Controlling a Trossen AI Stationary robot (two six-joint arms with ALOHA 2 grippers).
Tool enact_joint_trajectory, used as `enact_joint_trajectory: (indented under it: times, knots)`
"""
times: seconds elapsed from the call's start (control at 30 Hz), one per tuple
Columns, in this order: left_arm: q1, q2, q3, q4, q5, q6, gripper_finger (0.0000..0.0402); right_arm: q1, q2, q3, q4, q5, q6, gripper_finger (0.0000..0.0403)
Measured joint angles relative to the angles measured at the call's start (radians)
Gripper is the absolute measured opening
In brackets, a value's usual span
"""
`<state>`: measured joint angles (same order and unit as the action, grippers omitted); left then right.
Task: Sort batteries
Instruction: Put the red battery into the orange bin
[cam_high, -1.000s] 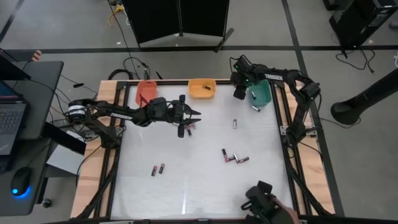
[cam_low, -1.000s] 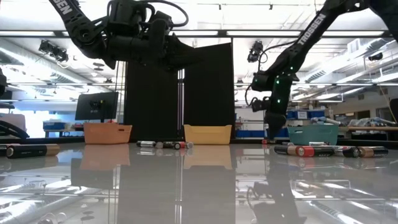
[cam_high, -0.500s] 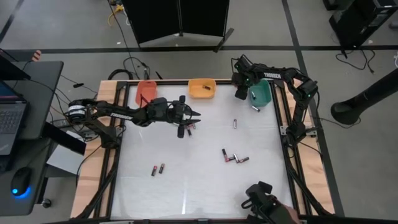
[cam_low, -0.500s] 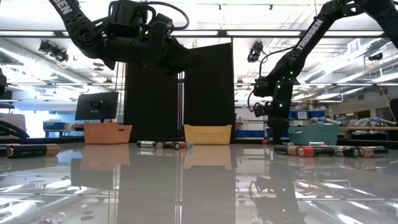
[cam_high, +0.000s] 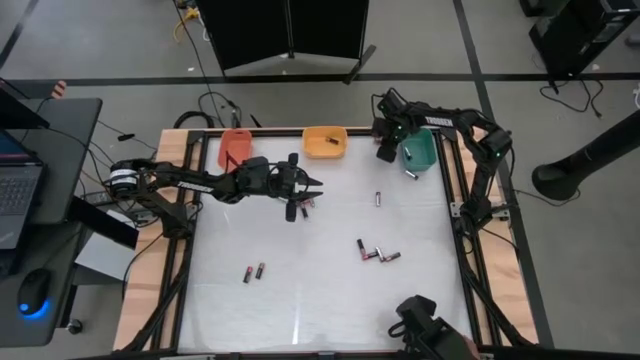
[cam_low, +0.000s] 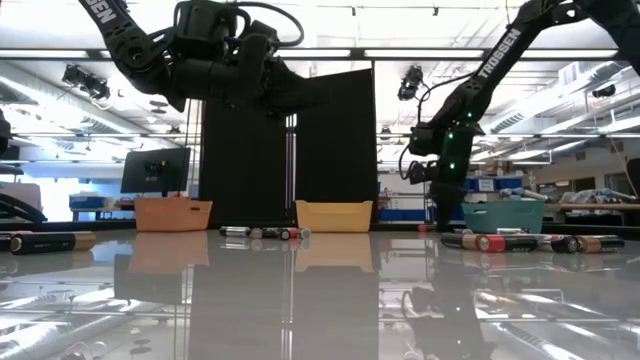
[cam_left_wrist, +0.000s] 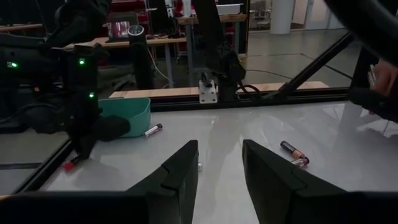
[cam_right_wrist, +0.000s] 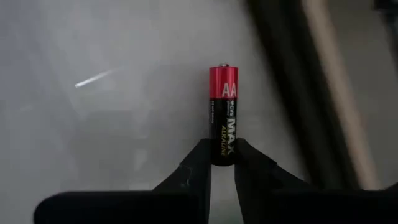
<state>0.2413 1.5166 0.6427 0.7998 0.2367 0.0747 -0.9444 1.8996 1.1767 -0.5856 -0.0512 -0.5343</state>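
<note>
Pickup is your step: high view puts your right pincer (cam_high: 385, 152) upper right, beside the teal bin (cam_high: 421, 149). Right wrist view shows it clamping an AA battery (cam_right_wrist: 222, 115); next, carry it to the left pincer. Left wrist view: left pincer (cam_left_wrist: 219, 163) part open, loose batteries (cam_left_wrist: 292, 149) on the bench (cam_left_wrist: 249, 127).

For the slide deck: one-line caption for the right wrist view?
Right claw pinching a red-capped AA battery by its black end, above the pale tabletop.
</note>
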Motion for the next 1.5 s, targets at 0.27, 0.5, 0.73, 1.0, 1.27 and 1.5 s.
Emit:
enact_joint_trajectory:
  times: [0.27,0.5,0.73,1.0,1.27,1.5]
  knots:
    - [0.023,0.000,0.000,0.085,0.002,-0.130,0.0133,0.018,-0.167,-0.003,-0.022,-0.158,0.092,0.0057]
    - [0.047,0.000,0.000,0.199,-0.002,-0.169,0.0133,0.132,-0.351,-0.066,0.185,-0.322,0.229,0.0057]
    - [0.048,0.000,0.000,0.274,0.000,-0.184,0.0133,0.348,-0.505,-0.292,0.694,-0.339,0.420,0.0057]
    - [0.047,0.000,0.000,0.341,-0.018,-0.189,0.0133,0.574,-0.551,-0.534,1.265,-0.192,0.531,0.0058]
    - [0.029,0.001,0.020,0.347,-0.029,-0.183,0.0155,0.663,-0.543,-0.547,1.349,-0.128,0.508,0.0058]
    - [0.019,0.001,0.094,0.231,0.010,-0.155,0.0199,0.677,-0.543,-0.547,1.360,-0.129,0.508,0.0058]
